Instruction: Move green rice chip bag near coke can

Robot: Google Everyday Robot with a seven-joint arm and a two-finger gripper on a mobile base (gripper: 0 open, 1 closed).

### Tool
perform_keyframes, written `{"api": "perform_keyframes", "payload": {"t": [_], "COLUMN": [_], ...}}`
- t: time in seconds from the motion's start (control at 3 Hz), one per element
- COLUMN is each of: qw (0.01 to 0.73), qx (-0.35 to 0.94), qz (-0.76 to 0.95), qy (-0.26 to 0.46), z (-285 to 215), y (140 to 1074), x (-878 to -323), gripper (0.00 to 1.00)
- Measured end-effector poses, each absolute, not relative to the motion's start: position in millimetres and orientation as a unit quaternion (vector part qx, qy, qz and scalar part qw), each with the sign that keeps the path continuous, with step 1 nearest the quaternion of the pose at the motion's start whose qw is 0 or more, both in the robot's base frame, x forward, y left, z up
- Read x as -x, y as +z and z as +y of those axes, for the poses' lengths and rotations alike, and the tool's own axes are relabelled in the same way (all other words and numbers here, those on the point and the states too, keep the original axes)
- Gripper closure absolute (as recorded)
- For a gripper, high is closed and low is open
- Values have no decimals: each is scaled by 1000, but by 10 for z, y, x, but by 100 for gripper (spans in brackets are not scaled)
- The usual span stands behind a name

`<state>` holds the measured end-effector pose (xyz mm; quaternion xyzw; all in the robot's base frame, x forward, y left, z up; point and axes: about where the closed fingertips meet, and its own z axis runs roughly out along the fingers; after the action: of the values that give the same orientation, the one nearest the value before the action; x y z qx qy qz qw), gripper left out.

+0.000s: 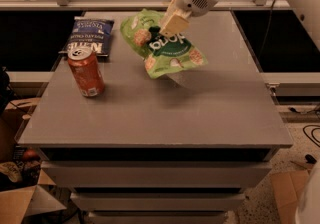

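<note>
The green chip bag (167, 50) is held tilted above the tabletop (200, 113), apart from the can (86, 73); its upper part is pinched by the tool (172, 23); it is judged light, crinkly, crushable.

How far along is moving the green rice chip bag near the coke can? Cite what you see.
Done: the gripper is shut on the green rice chip bag, which hangs above the table, shadow beneath. In hand: the carry. Left: a clear gap separates it from the coke can, so it needs bringing closer and setting down.
</note>
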<state>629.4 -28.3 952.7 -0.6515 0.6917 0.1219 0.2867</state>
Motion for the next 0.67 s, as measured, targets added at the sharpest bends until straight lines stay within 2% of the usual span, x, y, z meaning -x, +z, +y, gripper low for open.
{"api": "perform_keyframes", "payload": {"t": [0.67], "qw": [277], "qx": [676], "qz": [668], "qy": [143], "z": [249], "y": [9419], "x": [-6221], "gripper": [100]}}
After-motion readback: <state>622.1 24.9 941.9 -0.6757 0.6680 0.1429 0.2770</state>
